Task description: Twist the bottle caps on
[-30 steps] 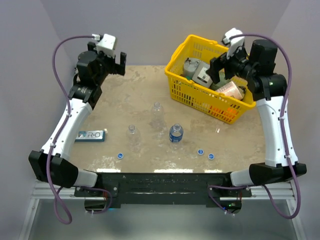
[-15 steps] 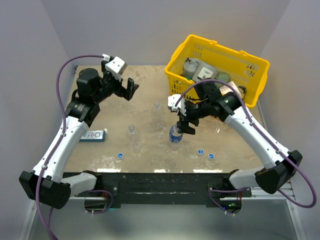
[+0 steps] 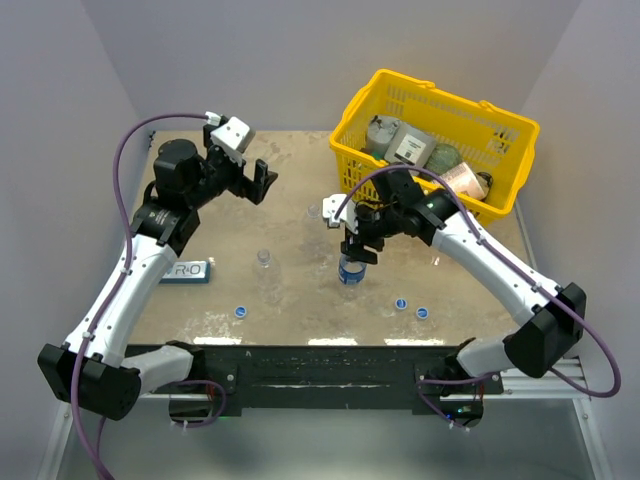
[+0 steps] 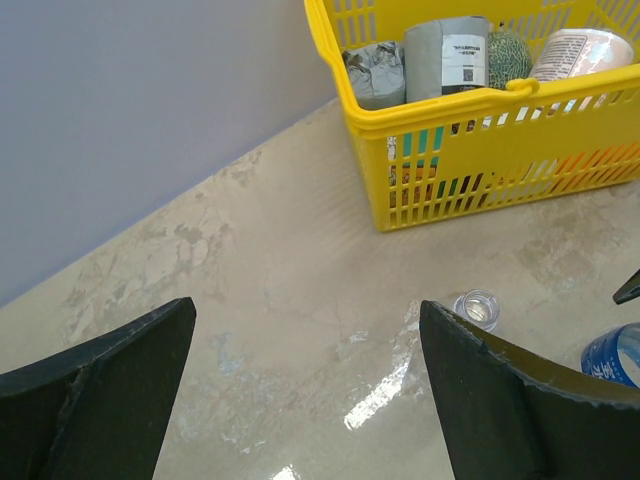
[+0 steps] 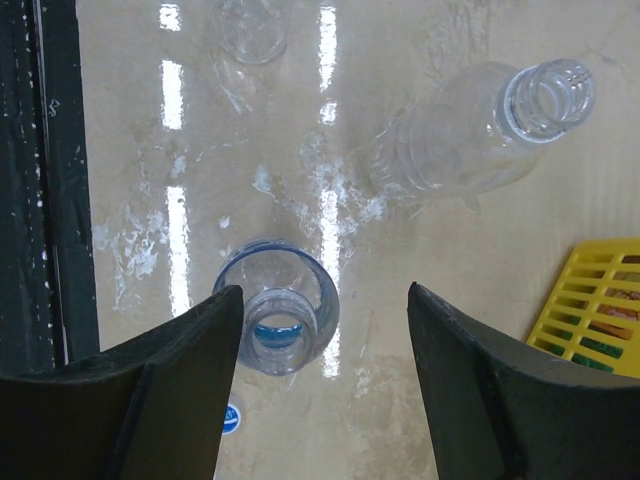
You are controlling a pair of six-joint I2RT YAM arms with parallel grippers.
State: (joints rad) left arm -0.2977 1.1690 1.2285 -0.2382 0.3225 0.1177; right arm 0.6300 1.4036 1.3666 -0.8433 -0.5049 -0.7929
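Well, the table (image 3: 470, 275) has a mottled beige, stone-look top, glossy enough to throw back strips of light. Plain pale grey walls box it in at the far side and to the left and right. A black rail (image 3: 330, 360) runs along the near edge, where the two arms are fixed.

Counting up, there are three bottles, all upright with open mouths. The labelled bottle (image 3: 350, 270), with its dark blue band, stands about mid-table toward the near side. One clear bottle (image 3: 265, 262) is off to its left, and the other clear bottle (image 3: 313, 213) stands farther back, between those two.

There are three small blue caps, all lying flat near the front edge and none on a bottle. The left cap (image 3: 240, 311) lies alone, near-left of the bottles. The middle cap (image 3: 400, 303) and the right cap (image 3: 423, 313) lie just beside each other, near-right of the labelled bottle.

A single blue-and-white packet (image 3: 183, 270) lies flat at the left. One yellow basket (image 3: 450, 95) sits at the far right, with four things I can make out inside, two of them grey cans.

The right gripper (image 3: 358, 250) hangs directly over the labelled bottle, jaws parted with a finger on each side of the mouth. In its wrist view the mouth sits closer to one finger, with a clear gap to the other, so nothing is clamped. The left gripper (image 3: 258, 182) is raised over the far left of the table, jaws spread wide with nothing between them, well apart from every bottle.
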